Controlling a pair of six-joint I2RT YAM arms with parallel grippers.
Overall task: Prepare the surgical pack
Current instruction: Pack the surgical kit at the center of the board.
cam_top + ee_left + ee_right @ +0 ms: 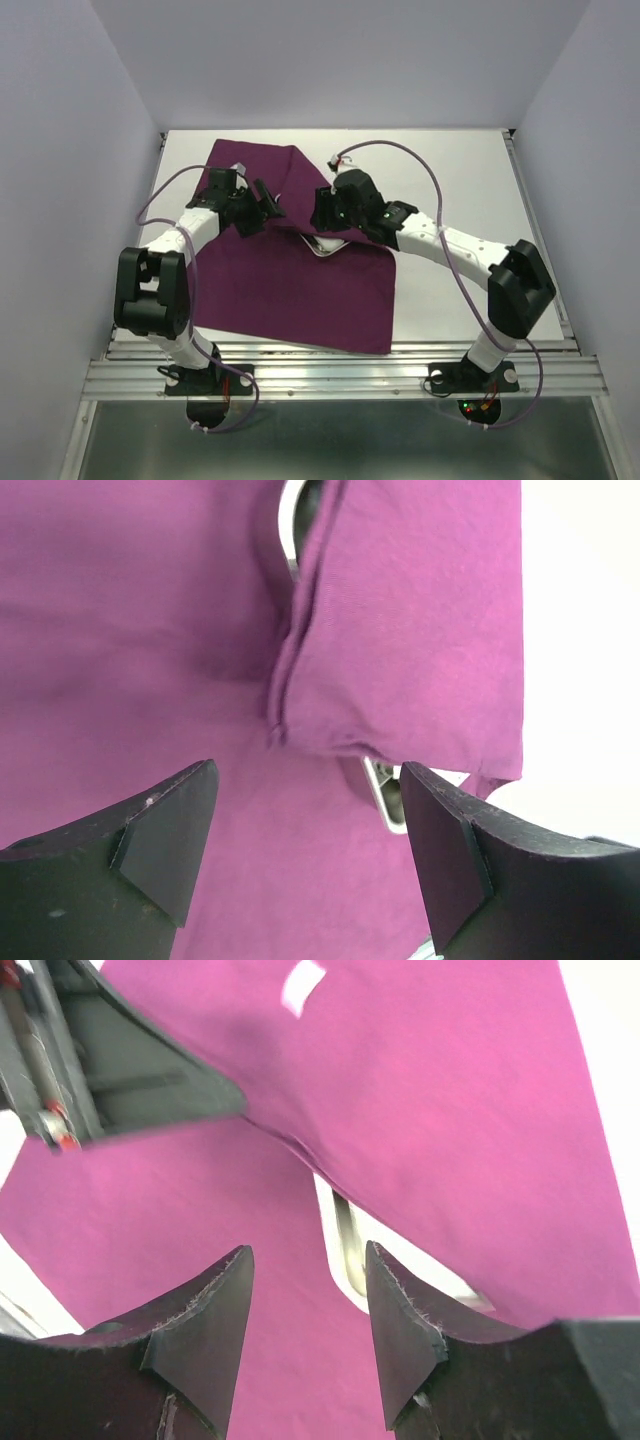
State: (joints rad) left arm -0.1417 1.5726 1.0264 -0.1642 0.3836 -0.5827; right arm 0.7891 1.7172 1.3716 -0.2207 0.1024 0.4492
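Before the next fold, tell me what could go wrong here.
1. The steel tray pokes out from under the folded flap of the purple drape. Tugging the cloth may uncover it further or drag it.
2. The left gripper and right gripper, both open, hover close together over the fold, so they could collide.
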